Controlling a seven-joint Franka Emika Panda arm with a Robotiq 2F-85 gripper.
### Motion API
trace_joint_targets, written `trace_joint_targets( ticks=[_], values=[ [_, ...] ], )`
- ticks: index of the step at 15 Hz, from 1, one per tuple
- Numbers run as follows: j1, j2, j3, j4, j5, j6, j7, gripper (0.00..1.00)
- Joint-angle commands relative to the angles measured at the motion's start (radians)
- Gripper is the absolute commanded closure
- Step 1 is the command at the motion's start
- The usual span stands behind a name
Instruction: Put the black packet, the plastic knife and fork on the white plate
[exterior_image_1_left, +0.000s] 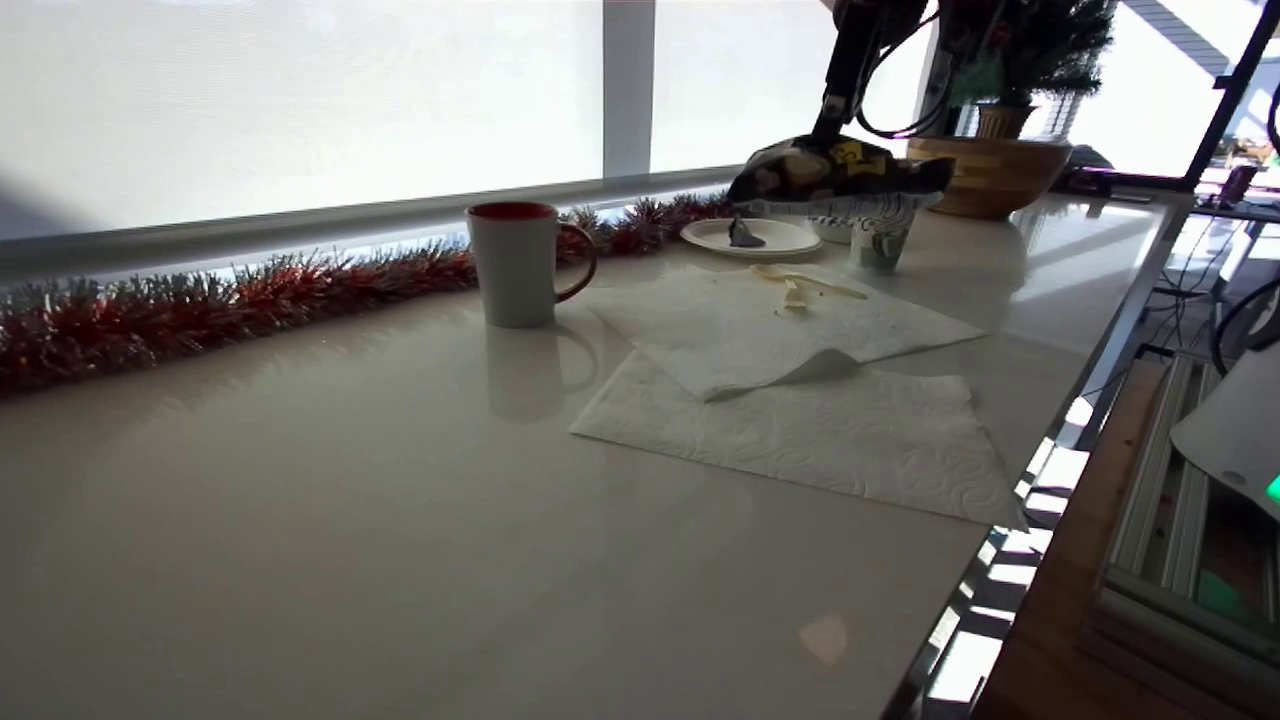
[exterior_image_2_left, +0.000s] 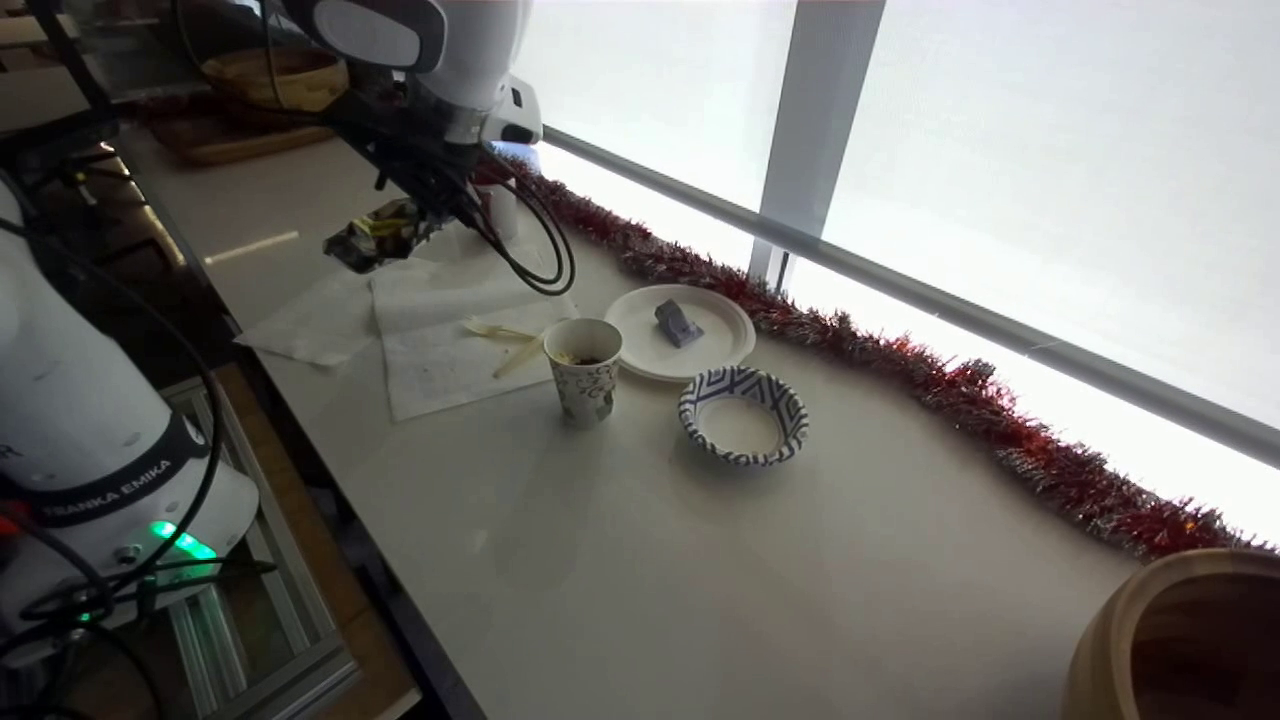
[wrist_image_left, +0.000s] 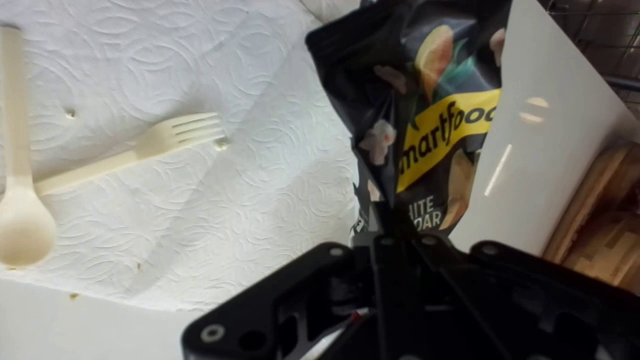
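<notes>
Use the white plate (exterior_image_2_left: 635, 330) as your datum. The gripper (wrist_image_left: 397, 232) is closed on the black packet (wrist_image_left: 435, 100) and holds it in the air, well apart from the plate. The governing relation is this: along its long axis, the longer visible part of the packet projects from the gripper roughly away from the plate; the gripper hides the remainder in the wrist view. The fork (wrist_image_left: 147, 144) and a spoon (wrist_image_left: 19, 165) lie on the paper towel (exterior_image_2_left: 450, 370) between the packet and the plate, the spoon across the fork's handle — no knife can be made out, so treat the spoon with caution as a possible stand-in. The plate bears 1 small grey object (exterior_image_2_left: 678, 325) and none of the 3 task items, so judge the current step to be delivery of the packet. You will probably need to pass above the fork and spoon, then either carry the gripper beyond the plate's near rim or turn it, so that the projecting part also settles on the plate. Approach high — the paper cup (exterior_image_2_left: 583, 392) stands just beside the plate, and a low packet could tip it. Expect the packet to flex on release.
</notes>
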Motion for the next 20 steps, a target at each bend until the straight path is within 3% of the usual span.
trace_joint_targets(
  ticks=[1,4,12,16,20],
  values=[
    [0.009,-0.001,-0.003,0.001,-0.003,-0.001,0.003,0.99],
    [0.011,0.024,0.003,0.027,0.024,0.039,0.055,1.0],
    [-0.096,0.19,-0.146,0.251,0.111,0.044,0.197,1.0],
    [-0.156,0.317,-0.178,0.33,0.228,0.112,0.215,1.0],
    [-0.202,0.427,-0.16,0.388,0.368,0.225,0.26,1.0]
  ],
)
